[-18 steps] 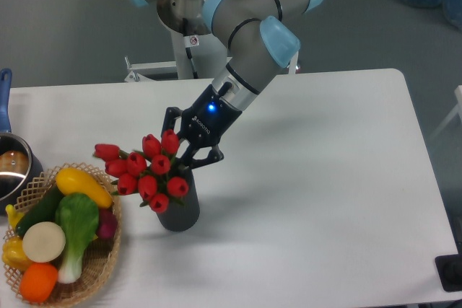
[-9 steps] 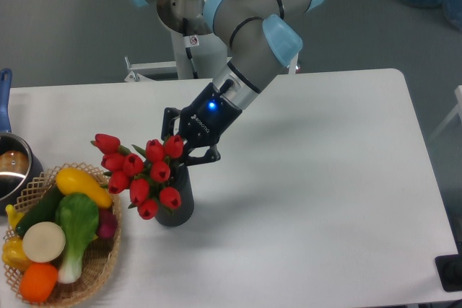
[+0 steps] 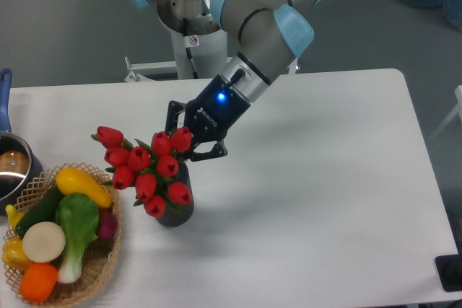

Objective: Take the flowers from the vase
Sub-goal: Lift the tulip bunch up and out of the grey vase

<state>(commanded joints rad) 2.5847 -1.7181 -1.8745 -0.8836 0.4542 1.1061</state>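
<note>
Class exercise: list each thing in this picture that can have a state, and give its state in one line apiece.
flowers: bunched, leaning left, stems in the vase.
vase: upright on the table, holding the flowers.
gripper: down at the stems behind the buds; grip hidden.
wicker basket: full of vegetables.
pot: upright at the left edge, partly out of view.

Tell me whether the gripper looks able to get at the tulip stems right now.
Probably yes: the gripper already sits at the flowers, just above the vase mouth, nothing between. The buds hide whether the jaws are shut.
</note>
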